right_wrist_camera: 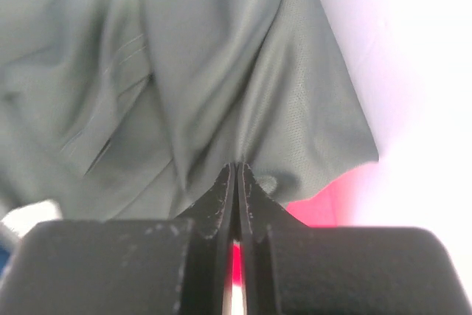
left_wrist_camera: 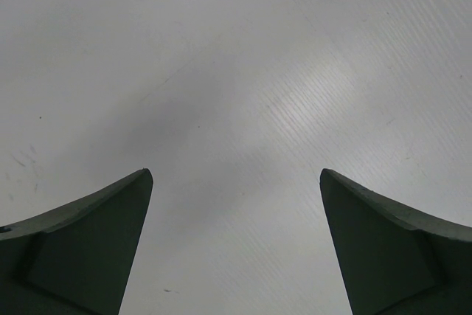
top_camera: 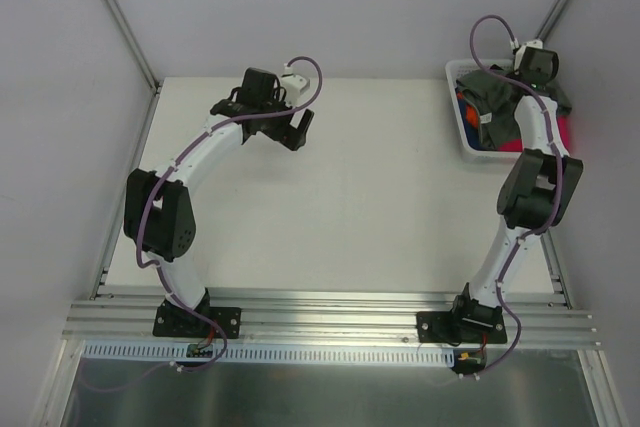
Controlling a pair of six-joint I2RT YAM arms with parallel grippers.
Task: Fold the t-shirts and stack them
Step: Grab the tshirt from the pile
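Top view: we get even, diffuse overhead light; table bright, only faint soft shadows under the arms; sharp, no glare. Left wrist: broad sheen upper right, soft dark shadow patch centre-left; left gripper slightly soft at btm. Right wrist: right side blown out to white; pink t-shirt oversaturated w/ glow; grey-green t-shirt exposed ok; right gripper blurred near lens.

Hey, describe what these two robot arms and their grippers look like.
Both the left arm and right arm have white curved links, black joint housings and black base plates. A purple cable loops along each. The left gripper has broad, dark, pointed fingers; the right gripper has black, rough-edged ones.
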